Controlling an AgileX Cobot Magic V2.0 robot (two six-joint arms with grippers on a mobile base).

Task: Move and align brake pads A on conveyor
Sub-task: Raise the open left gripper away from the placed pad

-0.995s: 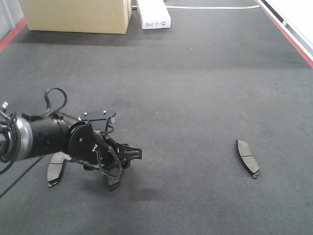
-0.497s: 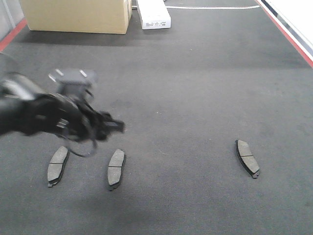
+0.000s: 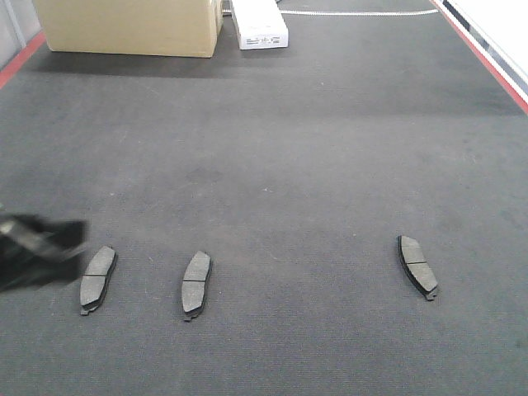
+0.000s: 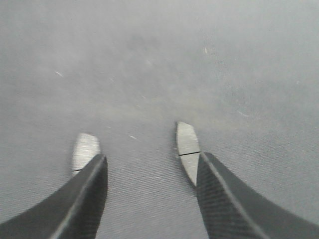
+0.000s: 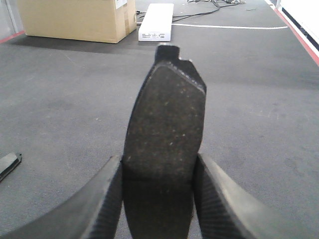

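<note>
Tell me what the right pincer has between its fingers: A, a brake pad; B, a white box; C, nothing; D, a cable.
A: in the right wrist view the right pincer is clamped on a dark brake pad standing up between its two fingers.

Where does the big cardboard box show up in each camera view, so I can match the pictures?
Front view: cardboard box at the top left, cut off by the edge.
Left wrist: not in it.
Right wrist: top left, beyond the held brake pad.
Shared landmark: the white box just right of it, in the front and right wrist views.
</note>
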